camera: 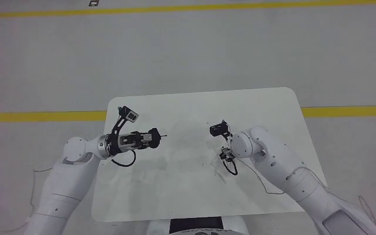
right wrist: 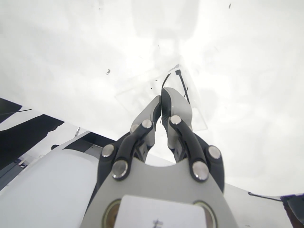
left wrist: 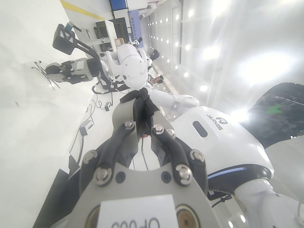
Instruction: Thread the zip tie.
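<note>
My right gripper (right wrist: 161, 97) points down at a clear flat tray (right wrist: 133, 93) on the white table and is shut on a thin black zip tie (right wrist: 165, 79) that curves up out of the tray. Another black zip tie (right wrist: 182, 83) lies in the tray beside it. In the top view the right gripper (camera: 224, 155) is right of the table's middle. My left gripper (camera: 155, 138) hovers to the left of it, held sideways and aimed at the right arm. It is shut on a black zip tie (left wrist: 142, 100), whose head end (camera: 164, 136) pokes out past the fingertips.
The white table (camera: 264, 111) is bare around the two arms. In the left wrist view the right gripper (left wrist: 51, 71) stands over the clear tray (left wrist: 30, 66), with loose black ties under it. Grey floor with yellow lines surrounds the table.
</note>
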Robot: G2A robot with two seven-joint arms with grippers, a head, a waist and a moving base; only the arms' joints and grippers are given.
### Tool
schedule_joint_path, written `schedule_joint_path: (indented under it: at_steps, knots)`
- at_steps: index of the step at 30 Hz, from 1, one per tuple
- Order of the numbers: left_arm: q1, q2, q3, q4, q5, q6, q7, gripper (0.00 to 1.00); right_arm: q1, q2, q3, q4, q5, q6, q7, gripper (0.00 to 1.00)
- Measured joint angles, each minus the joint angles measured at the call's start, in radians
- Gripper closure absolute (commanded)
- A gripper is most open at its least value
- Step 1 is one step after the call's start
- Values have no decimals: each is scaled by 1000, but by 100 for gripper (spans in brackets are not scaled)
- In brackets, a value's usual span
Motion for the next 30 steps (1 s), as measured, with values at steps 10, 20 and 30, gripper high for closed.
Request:
schedule_joint_path:
  at_steps: [10,20,30]
  knots:
    - [0,0,0,0,0,0,0,100,-102,40,183,-124,85,-11,-47,100]
    - [0,0,0,0,0,0,0,100,-135,46,222,-167,115,-15,-76,100]
    - [0,0,0,0,0,0,0,100,-219,50,351,-237,282,34,-249,100]
